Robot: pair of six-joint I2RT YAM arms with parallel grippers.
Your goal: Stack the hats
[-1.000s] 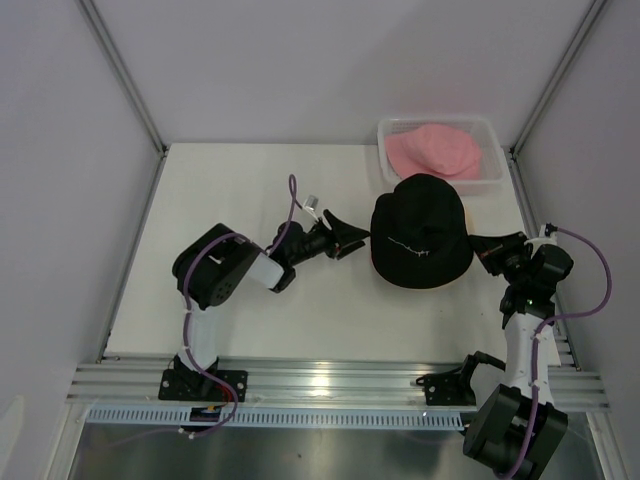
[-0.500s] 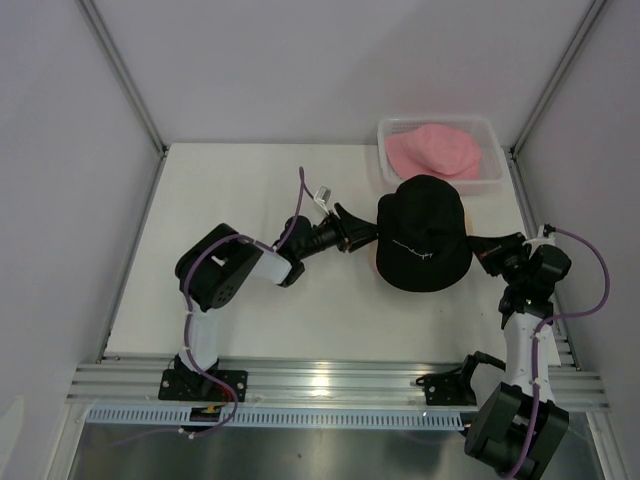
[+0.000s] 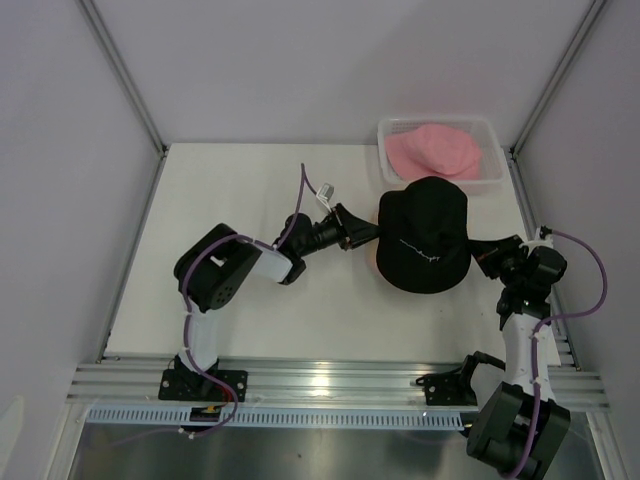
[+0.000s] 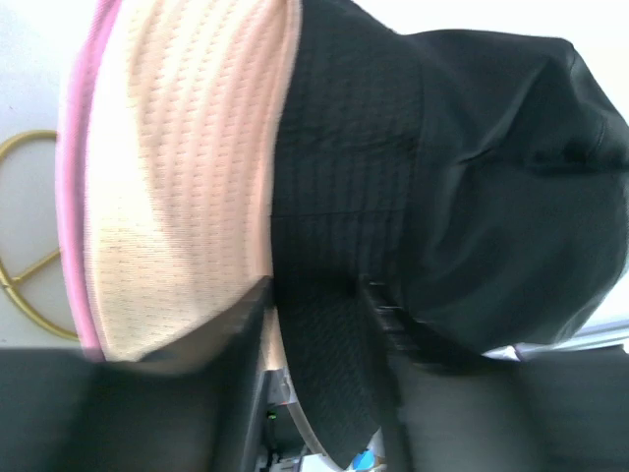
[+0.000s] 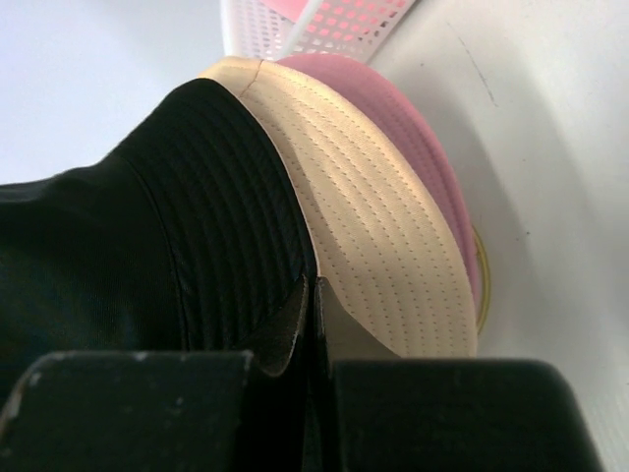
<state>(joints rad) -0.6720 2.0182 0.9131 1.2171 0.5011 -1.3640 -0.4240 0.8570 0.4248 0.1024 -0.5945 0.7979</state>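
- Small white lettering (image 3: 418,250) can be seen on the soft black fabric bucket hat (image 3: 425,215), but it's way too tiny to be read.
- The clear plastic bin (image 3: 440,121) is parked in the far right corner of the white table (image 3: 250,300), hemmed in by grey walls. Most of the table's room is found to the bin's left.
- A floppy pink hat (image 3: 435,150) is laid inside the bin.
- The black hat is sat just on the bin's near side, with its far brim overlapping the bin's near edge when seen from above. It's piled on a beige stitched hat (image 5: 378,236). Under that, a second pink hat (image 5: 423,162) and a gold wire stand (image 4: 28,267) can be glimpsed.
- The left gripper (image 3: 368,233) is brought up to the black brim's left edge, nearer than the bin. Its jaws are held apart with brim fabric between them.
- The right gripper (image 3: 478,252) is pinched down narrow on the brim's right edge, in front of the bin's right end.
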